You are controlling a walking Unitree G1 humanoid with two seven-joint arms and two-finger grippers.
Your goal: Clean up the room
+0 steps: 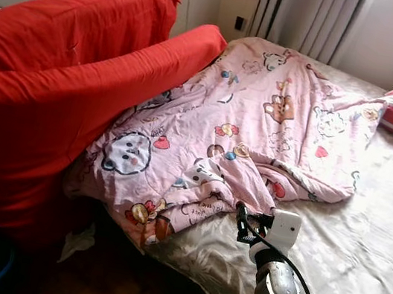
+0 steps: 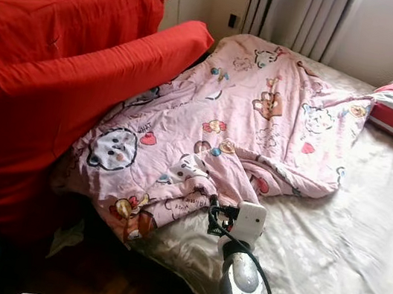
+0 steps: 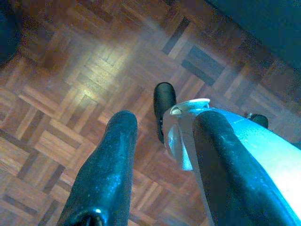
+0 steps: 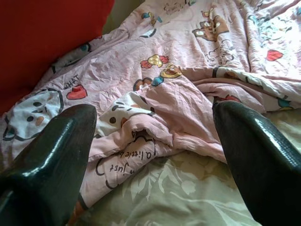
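Bedroom, mid-tidy: your right gripper (image 4: 155, 141), jaws apart, hovers at the rumpled pink blanket (image 1: 244, 132) on the bed (image 1: 361, 242); pinch one fold, not the sheet, while the left gripper (image 3: 160, 169), jaws apart, hangs idle.

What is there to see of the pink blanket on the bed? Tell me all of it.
The pink blanket looks like thin quilted cloth printed with cartoon bears, hearts and lettering. It lies crumpled and unfolded across the bed, one side pushed against the red cushions, a folded-over corner hanging off the mattress edge. The open right tool sits at that near corner, one finger on the cloth.
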